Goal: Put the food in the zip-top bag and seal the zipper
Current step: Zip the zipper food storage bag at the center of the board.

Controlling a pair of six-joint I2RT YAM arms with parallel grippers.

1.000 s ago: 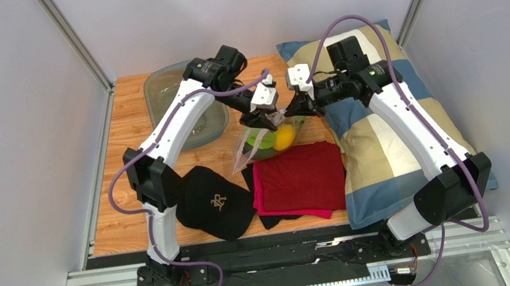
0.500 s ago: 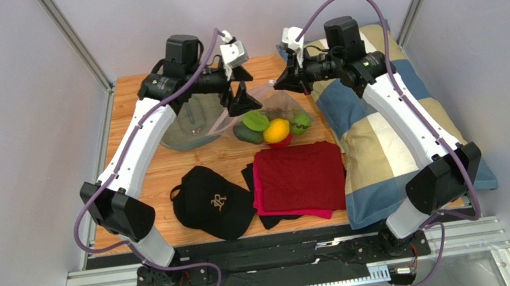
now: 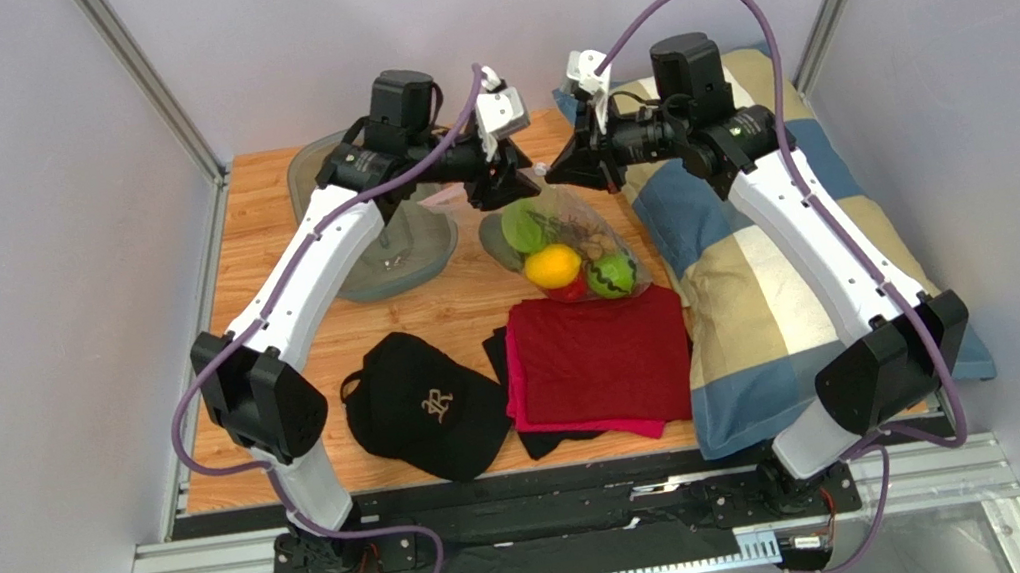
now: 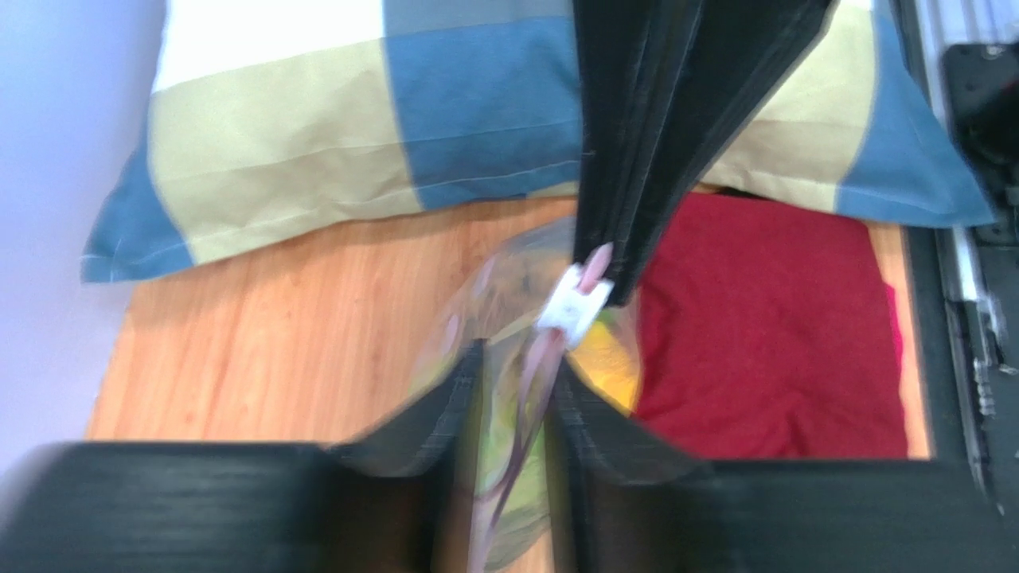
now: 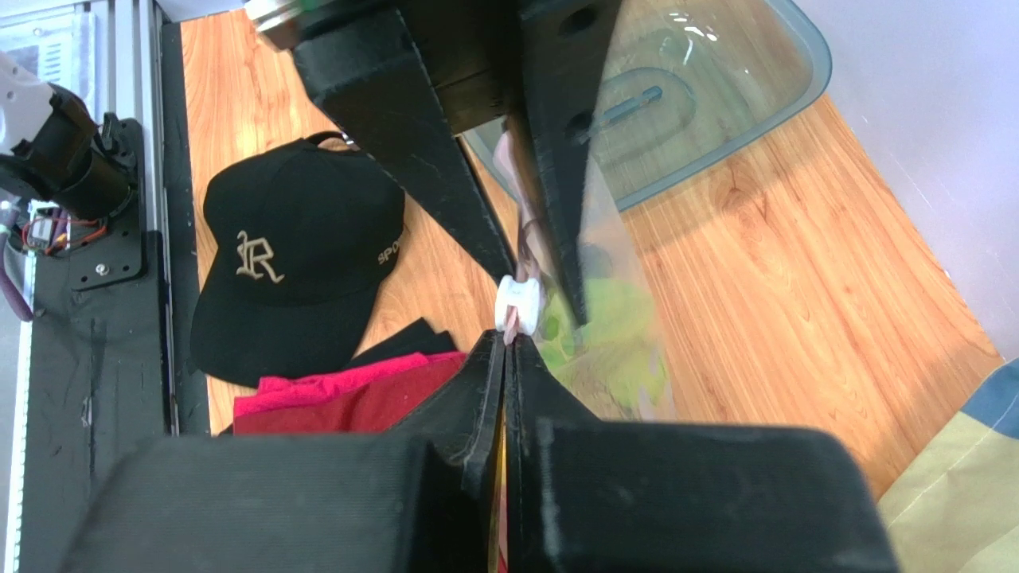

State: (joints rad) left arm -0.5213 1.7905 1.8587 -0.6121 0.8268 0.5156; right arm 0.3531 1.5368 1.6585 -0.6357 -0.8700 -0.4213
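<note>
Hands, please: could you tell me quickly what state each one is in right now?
Left hand: still slightly open, closing on the mouth edge of the zip-top bag.
Right hand: closed on the same edge of that bag.

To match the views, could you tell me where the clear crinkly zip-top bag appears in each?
Top external: clear crinkly plastic zip-top bag, centre, just above the red folded cloth.
Left wrist: bag lower centre, left of cloth.
Right wrist: bag centre, up-right of cloth.
Shared landmark: the red cloth.
</note>
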